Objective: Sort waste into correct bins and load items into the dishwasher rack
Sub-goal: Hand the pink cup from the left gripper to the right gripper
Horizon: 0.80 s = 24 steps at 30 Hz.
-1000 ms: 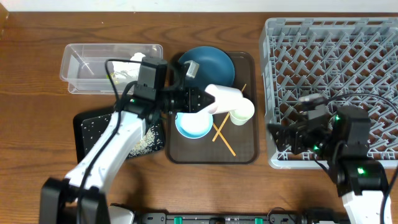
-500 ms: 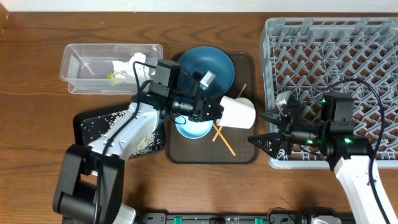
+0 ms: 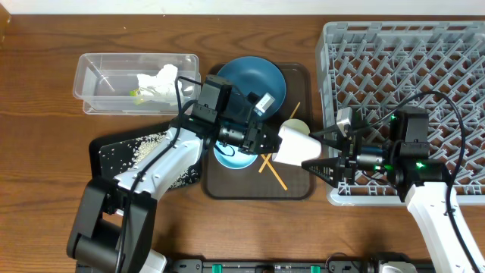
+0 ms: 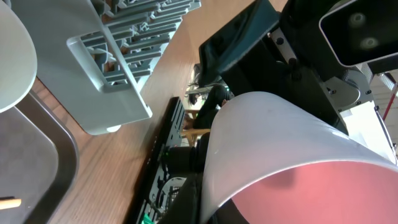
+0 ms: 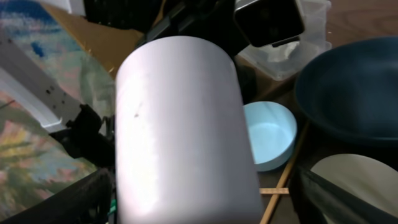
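My left gripper (image 3: 274, 141) is shut on the pink cup (image 3: 292, 144), holding it sideways above the brown tray; its pink inside shows at the lower right of the left wrist view (image 4: 298, 186). My right gripper (image 3: 309, 150) is open, with a finger on each side of that cup (image 5: 180, 124) and a gap on the right. The pale green cup (image 3: 298, 127), blue dish (image 3: 254, 80), pale-blue bowl (image 3: 233, 157) and crossed chopsticks (image 3: 270, 167) stay on the tray. The grey rack (image 3: 409, 68) stands at the right. Tissue (image 3: 157, 81) lies in the clear tub (image 3: 98, 80); rice grains (image 3: 151, 146) lie on the black tray (image 3: 106, 163).
The dark brown serving tray (image 3: 299, 189) sits between the black tray and the rack. The rack's near left corner (image 3: 333, 193) is to the left of my right wrist. Cables run over the rack beside the right arm.
My left arm has carried the pink cup rightward off the tray's middle. My right gripper came left from the rack's edge and now straddles the cup, its jaws slightly narrower.
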Each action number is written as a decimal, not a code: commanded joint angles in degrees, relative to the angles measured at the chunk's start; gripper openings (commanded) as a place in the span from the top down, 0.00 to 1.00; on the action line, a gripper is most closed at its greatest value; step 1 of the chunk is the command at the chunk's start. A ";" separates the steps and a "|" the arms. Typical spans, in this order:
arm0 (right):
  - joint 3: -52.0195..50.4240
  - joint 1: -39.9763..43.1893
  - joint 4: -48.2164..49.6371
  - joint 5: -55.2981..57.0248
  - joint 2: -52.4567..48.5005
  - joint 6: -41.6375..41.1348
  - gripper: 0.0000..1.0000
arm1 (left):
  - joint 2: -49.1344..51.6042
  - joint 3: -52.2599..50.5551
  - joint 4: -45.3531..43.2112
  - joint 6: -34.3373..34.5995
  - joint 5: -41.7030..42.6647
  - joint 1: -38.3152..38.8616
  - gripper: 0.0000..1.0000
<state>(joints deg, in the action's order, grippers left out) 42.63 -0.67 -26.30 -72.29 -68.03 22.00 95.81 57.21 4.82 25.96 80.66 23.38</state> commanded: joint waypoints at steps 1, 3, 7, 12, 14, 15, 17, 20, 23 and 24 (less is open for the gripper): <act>1.18 -1.31 -0.07 -2.80 -0.24 0.74 0.11 | 0.04 1.05 -1.40 1.92 1.25 -0.04 0.94; 1.18 -2.23 -0.02 -2.78 -0.24 0.79 0.08 | 0.04 1.05 -2.80 3.34 1.27 -0.04 0.94; 1.18 -3.80 1.09 -2.71 -0.24 0.79 0.09 | 0.04 1.05 -4.48 4.85 1.29 -0.02 0.94; 1.18 -4.13 3.02 -2.73 -0.24 0.76 0.12 | 0.04 1.05 -4.46 5.03 1.44 0.13 0.94; 1.18 -4.13 3.45 -2.71 -0.24 0.76 0.12 | 0.04 1.05 -4.46 5.03 1.42 0.24 0.94; 1.18 -4.13 3.65 -2.69 -0.24 0.76 0.12 | 0.04 1.05 -4.46 5.03 1.44 0.24 0.94; 1.18 -4.13 3.87 -2.36 -0.24 0.76 0.12 | 0.04 1.05 -4.46 5.03 1.44 0.22 0.94; 1.18 -4.13 4.31 -1.16 -0.24 0.76 0.14 | 0.04 1.05 -4.46 5.03 1.44 0.24 0.94; 1.18 -4.13 4.52 -1.16 -0.24 0.74 0.17 | 0.04 1.05 -4.46 5.03 1.44 0.22 0.94; 1.18 -4.13 4.48 -1.16 -0.24 0.74 0.19 | 0.04 1.05 -4.46 5.03 1.44 0.24 0.94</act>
<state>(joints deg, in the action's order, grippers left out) 42.63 -4.27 -21.89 -72.86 -68.03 22.04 95.81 57.21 0.58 30.28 81.08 23.38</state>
